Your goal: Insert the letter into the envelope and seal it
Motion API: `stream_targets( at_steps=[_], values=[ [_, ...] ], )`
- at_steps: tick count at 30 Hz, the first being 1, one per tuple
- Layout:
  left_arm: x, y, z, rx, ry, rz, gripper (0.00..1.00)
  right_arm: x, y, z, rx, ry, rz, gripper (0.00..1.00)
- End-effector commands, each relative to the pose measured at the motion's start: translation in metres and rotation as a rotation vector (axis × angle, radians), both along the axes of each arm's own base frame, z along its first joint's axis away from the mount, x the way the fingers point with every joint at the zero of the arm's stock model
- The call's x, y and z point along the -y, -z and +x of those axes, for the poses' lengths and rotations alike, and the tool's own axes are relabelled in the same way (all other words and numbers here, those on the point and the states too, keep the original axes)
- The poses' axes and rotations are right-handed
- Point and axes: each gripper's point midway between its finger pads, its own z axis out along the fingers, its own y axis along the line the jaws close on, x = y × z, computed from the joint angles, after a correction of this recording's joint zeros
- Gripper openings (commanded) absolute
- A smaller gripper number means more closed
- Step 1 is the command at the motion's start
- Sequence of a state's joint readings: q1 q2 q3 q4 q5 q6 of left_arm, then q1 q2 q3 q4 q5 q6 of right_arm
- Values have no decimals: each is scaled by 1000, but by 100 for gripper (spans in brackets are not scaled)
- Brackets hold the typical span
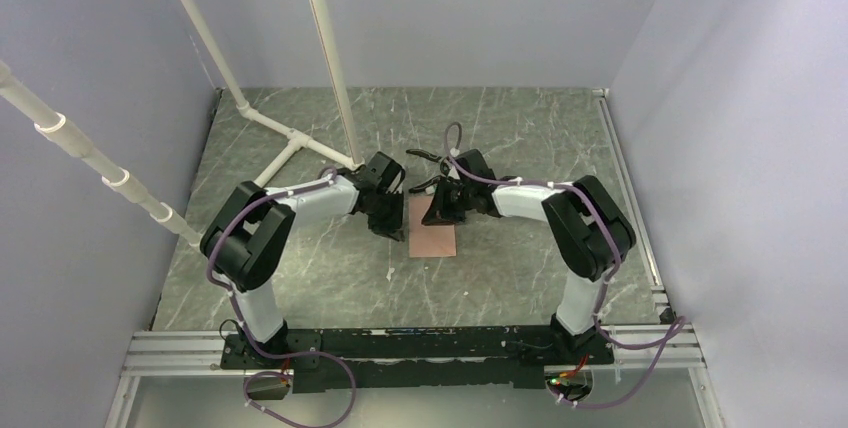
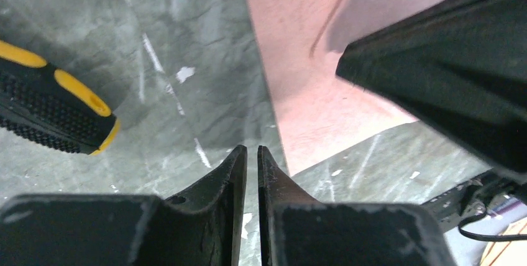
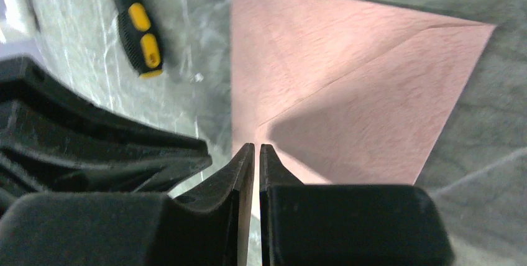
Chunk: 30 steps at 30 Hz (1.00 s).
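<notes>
"Two claws converge at mid-tabletop (image 1: 520, 138); which stands nearer the envelope (image 1: 432, 240)?" asks the student.

"Read the overhead view with twelve o'clock at the far wall," the tutor replies. "The envelope lies flat, its long axis running twelve to six. The right claw (image 1: 438, 210) stands over its twelve-o'clock end. The left claw (image 1: 390, 226) stands just beside its nine-o'clock edge, tips over bare tabletop. The right arm is therefore the nearer, though only slightly."

"And the jaws?"

"Both pairs are closed to a narrow slit. The left wrist view shows nothing between the left pair. Pink shows through the right pair's slit, but I cannot tell whether paper is pinched there or merely lies beneath."

"Where is the letter?"

"No separate tan sheet shows in any view. It may be inside the envelope, but that is hidden. A yellow-and-black screwdriver handle (image 2: 56, 104) lies on the tabletop, apart from the envelope. As a judgement, any pressing stroke to seal would run along the twelve-to-six axis, starting under the right claw and heading toward six o'clock, with the left claw placed to steady the nine-o'clock edge."
</notes>
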<state>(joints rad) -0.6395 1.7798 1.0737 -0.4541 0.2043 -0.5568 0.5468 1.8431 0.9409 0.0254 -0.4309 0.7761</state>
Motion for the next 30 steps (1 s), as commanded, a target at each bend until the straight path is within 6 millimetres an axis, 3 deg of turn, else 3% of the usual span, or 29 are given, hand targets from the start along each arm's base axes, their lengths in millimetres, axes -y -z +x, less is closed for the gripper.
stream_targets(
  at_steps=[1,5,8,13,21,30],
  values=[
    [33,-58,31,145,36,-180,18,-3,-61,9,243,-156,-63,13],
    [36,-76,44,164,0,-248,18,14,-82,18,287,-72,-162,16],
    [35,-81,56,165,-42,-282,18,36,-74,23,284,18,-275,16],
    [50,-77,69,124,-42,-341,17,56,-62,15,330,66,-405,19],
    [71,-51,73,74,29,-408,11,46,-49,13,416,8,-447,20],
    [62,-19,56,15,43,-379,3,20,-39,14,461,-111,-448,24]
  ],
)
